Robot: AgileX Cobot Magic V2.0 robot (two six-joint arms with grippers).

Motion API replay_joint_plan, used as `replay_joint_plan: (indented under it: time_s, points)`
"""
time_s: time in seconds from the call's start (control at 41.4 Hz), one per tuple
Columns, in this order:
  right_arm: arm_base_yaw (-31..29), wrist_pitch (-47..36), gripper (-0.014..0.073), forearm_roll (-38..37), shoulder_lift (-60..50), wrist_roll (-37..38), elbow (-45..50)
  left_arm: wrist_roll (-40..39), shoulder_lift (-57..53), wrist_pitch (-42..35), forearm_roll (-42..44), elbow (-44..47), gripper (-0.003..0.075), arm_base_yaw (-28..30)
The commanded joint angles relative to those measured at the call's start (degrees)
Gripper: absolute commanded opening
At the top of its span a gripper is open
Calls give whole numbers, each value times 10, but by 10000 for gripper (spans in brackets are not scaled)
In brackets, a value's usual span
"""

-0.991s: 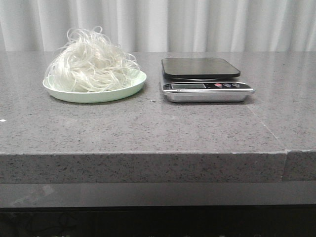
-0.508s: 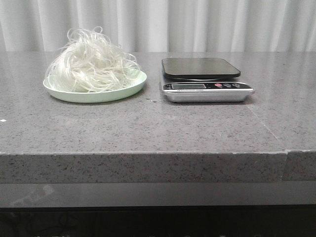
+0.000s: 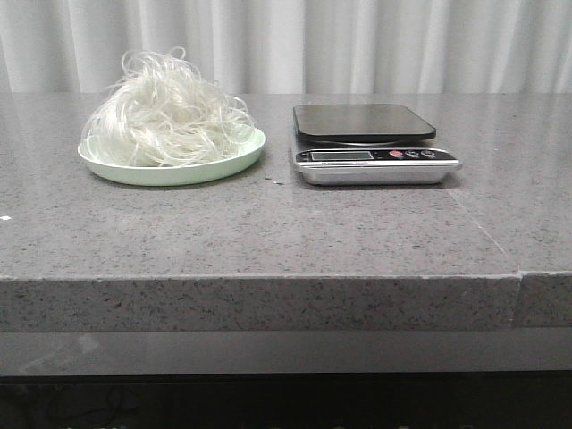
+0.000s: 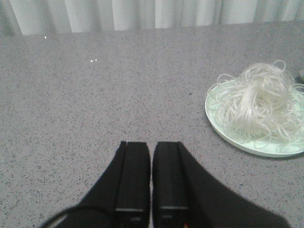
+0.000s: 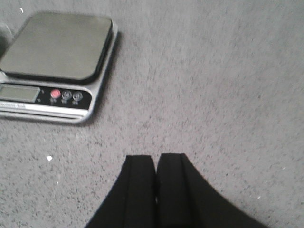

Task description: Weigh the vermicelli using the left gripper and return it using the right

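Note:
The vermicelli (image 3: 165,112) is a fluffy tangle of white strands heaped on a pale green plate (image 3: 223,165) at the back left of the table. It also shows in the left wrist view (image 4: 256,104) on the plate (image 4: 223,135). A kitchen scale (image 3: 371,143) with a dark platform stands to the right of the plate; its platform is bare (image 5: 57,45). My left gripper (image 4: 151,145) is shut and empty over bare table, apart from the plate. My right gripper (image 5: 156,157) is shut and empty, apart from the scale. Neither arm shows in the front view.
The grey speckled stone tabletop (image 3: 286,232) has a seam at the right (image 3: 487,237) and a front edge (image 3: 268,279). White curtains (image 3: 357,45) hang behind the table.

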Motion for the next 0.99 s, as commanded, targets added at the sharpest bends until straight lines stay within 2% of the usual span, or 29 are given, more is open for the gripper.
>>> replay_joint_plan:
  time_s: [0.0,0.073,0.121,0.242,0.314,0.363,0.483,0.749,0.967]
  points:
    - [-3,-27,142,1,26,-4,-19,-1,20,-48,-6,-14,149,0]
    - [-3,-27,157,1,44,-4,-19,-1,33,-48,-6,-14,183,0]
    - [-3,-26,206,1,53,-4,-19,-1,42,-49,-6,-14,242,0]
    - [-3,-30,421,1,61,-4,-19,-1,64,-59,-6,-14,450,0]
    - [-3,-31,516,1,61,-4,-19,-1,79,-67,-6,-15,522,0]
    - [-3,-32,542,1,61,-4,-19,-1,93,-65,-6,-19,532,-3]
    - [-3,-32,540,1,61,-4,-19,-1,130,-58,-6,-40,524,-34]
    - [-3,-32,540,1,61,-4,-19,-1,248,-64,-6,-106,524,-138]
    - [-3,-32,540,1,61,-4,-19,-1,374,-88,-6,-168,524,-178]
